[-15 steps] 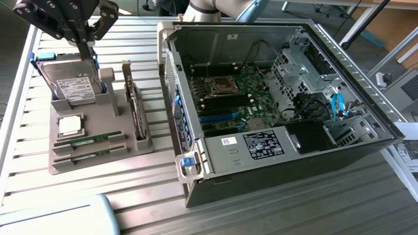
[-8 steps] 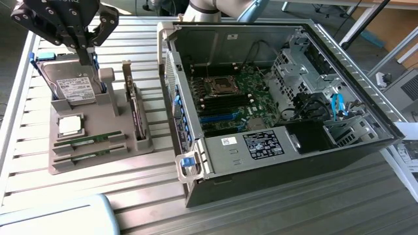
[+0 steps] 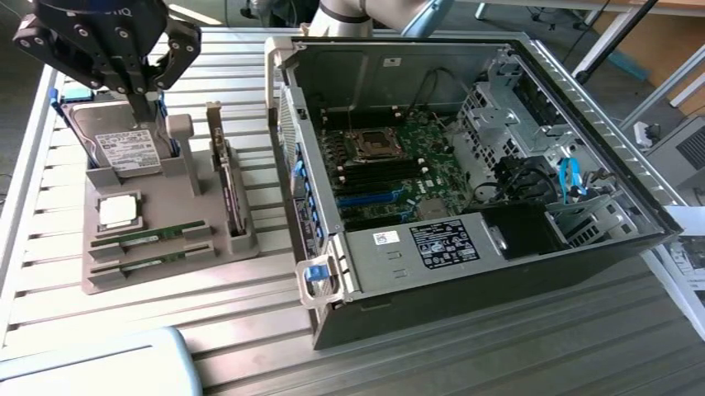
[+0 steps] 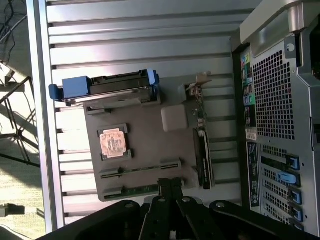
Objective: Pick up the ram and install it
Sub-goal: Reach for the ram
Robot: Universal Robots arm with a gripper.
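Ram (image 3: 150,237) lies in a slot of the gray tray (image 3: 165,200), with a second stick (image 3: 154,264) just beside it. We see the gripper (image 3: 148,109) above the hard drive (image 3: 121,148), apart from the ram, fingers pressed together, holding nothing. An open computer case (image 3: 385,62) stands on the exterior view's right.

Seen in the exterior view, the holder (image 3: 177,210) bears the hard drive (image 3: 127,148) at 12 o'clock, ram (image 3: 149,238) at 6, expansion card (image 3: 228,190) at 3, computer case (image 3: 364,70) beyond.
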